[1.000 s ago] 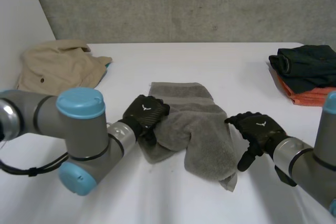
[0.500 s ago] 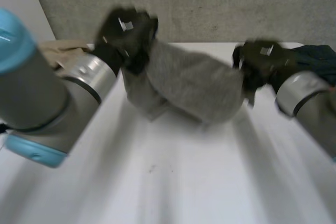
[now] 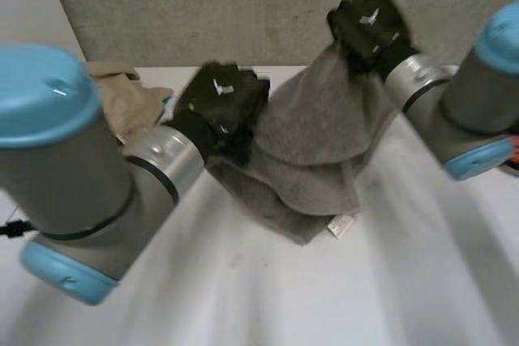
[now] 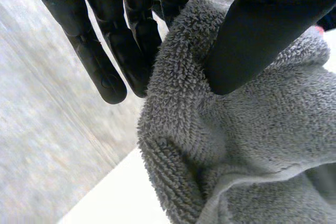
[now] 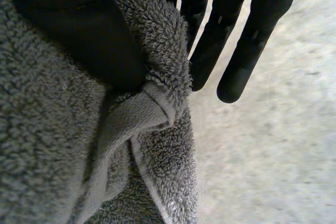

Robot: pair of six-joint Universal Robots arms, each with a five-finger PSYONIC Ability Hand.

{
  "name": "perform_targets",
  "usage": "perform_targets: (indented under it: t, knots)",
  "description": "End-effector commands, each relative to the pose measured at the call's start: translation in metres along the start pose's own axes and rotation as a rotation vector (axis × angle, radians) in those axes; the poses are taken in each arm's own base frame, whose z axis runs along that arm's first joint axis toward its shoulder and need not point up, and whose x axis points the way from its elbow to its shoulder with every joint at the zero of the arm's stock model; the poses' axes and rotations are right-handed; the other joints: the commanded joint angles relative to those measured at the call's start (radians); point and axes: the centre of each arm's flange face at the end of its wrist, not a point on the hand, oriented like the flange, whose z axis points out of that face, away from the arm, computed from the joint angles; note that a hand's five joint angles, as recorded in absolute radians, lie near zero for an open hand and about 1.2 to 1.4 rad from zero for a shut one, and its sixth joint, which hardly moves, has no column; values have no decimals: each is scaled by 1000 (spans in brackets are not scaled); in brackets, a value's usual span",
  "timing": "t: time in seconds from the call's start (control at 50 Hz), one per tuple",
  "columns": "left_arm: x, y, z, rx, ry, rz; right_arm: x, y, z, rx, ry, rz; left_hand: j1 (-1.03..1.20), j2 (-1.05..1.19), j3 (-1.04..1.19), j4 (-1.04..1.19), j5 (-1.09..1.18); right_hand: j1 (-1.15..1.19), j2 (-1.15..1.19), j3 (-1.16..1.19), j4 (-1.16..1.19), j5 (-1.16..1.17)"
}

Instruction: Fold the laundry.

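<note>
Grey concrete wall (image 3: 268,6) backs a white table (image 3: 284,297), and over it a grey towel (image 3: 316,135) hangs bunched between the two hands. The left hand (image 3: 223,103) has the towel's left side, lifted well above the table; in the left wrist view its thumb (image 4: 262,30) presses the pile of the towel (image 4: 252,145) against nearly straight fingers (image 4: 131,35), a pinch on a fold. The right hand (image 3: 369,26) is higher, in front of the wall, at the towel's top; in the right wrist view its thumb (image 5: 79,30) clamps a hemmed edge of the towel (image 5: 47,145) against straight fingers (image 5: 236,30). A white label (image 3: 339,226) shows at the towel's lowest folds, which reach down to the table. Beige cloth (image 3: 122,91) lies behind the left arm.
</note>
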Motion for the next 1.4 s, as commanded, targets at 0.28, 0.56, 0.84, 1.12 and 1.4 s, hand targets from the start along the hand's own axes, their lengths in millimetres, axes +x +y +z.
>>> perform_targets:
  t: [0.28,0.56,0.84,1.12,1.4]
  knots:
    - [-17,35,9,-121,-141,-95,9,19,-44,-296,96,34,-725,-811,-808,-818,-759,-895,-976,-991,-1007,-955]
    - [-42,32,-23,-113,-199,-107,-48,35,-142,-664,-243,233,-725,-811,-808,-818,-759,-410,-491,-506,-522,-470]
    - [-34,55,-28,-149,-151,-122,-77,94,-124,-531,-257,173,-719,-805,-802,-812,-753,-380,-461,-476,-491,-440]
    - [-41,65,-29,-176,-176,-127,-85,119,-94,-484,-282,83,-725,-811,-808,-818,-759,314,233,218,203,254]
    - [-74,90,-25,-235,-262,-171,-28,-15,-76,-214,-157,8,-760,-846,-843,-853,-794,327,245,230,215,267]
